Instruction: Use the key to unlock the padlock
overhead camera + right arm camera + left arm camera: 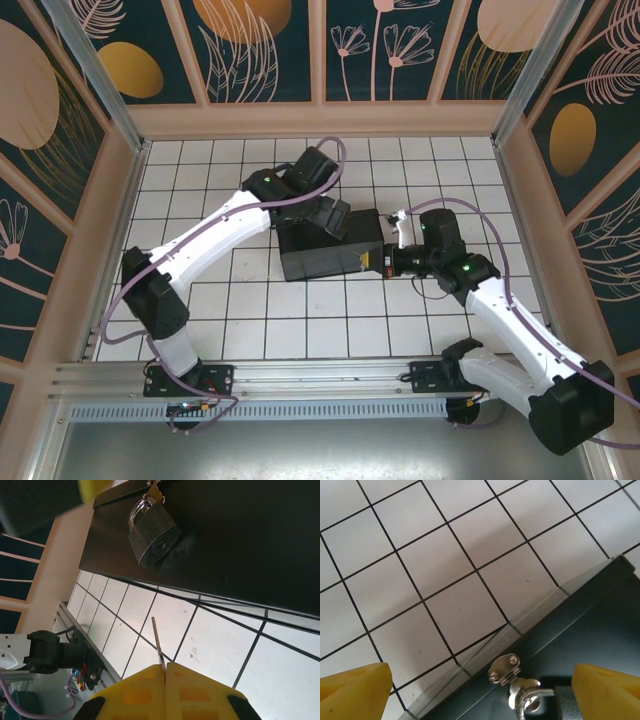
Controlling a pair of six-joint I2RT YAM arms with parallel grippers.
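My right tool (pixel 165 672) is pressed together on the key (pixel 158 642). Only the thin shaft shows, sticking out from between the yellow fingers; the head is hidden in the grip. The padlock (pixel 152 536) hangs by its shackle from the hasp (pixel 504 667) on the dark side of the box (pixel 240 540), with its keyhole turned roughly toward my right wrist. The key tip points up toward it but is clearly apart from it, over the tiled worktop (pixel 445 555).

My left tool (pixel 480 687) stands wide apart above the box edge, straddling the hasp and gripping nothing.

That is my main worry. The padlock dangles loose, so if I push the key at it now, I expect the body to swing or twist away and the tip to skate off the face and miss the slot. I judge the left tool should steady the body first. Its fingers could also close on the hasp or the shackle, which would block the shackle from springing open.

The key is the other weak point. It is slim and pinched at one end only, so a slightly off-line push could pivot it in my fingers or knock it out onto the worktop. I cannot tell whether its blade is turned to match the slot; if it is not, forcing it would bend it or jam it.
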